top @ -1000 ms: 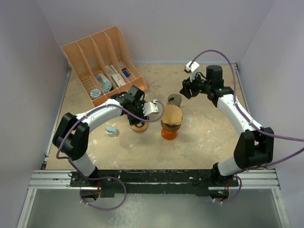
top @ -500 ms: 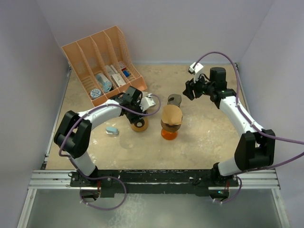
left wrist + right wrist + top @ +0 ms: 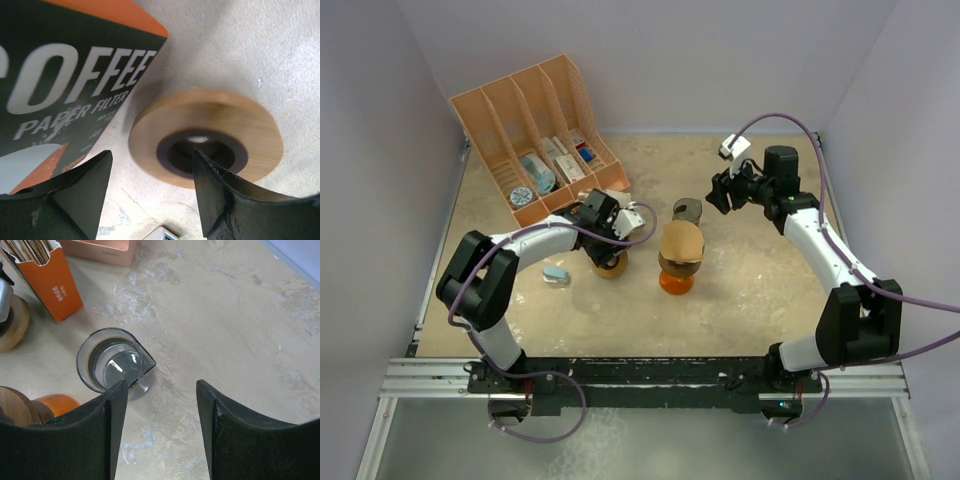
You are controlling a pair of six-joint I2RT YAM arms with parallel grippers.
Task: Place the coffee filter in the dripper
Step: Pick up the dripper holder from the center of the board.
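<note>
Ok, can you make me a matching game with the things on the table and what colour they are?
Things:
1. wooden ring
2. glass jug
3. filter box
4. file rack

Looks:
A. see-through
B. peach pink
C. light brown with a dark hole in the middle
D. black and orange with white letters

Pairs: 1-C, 2-A, 3-D, 4-B
</note>
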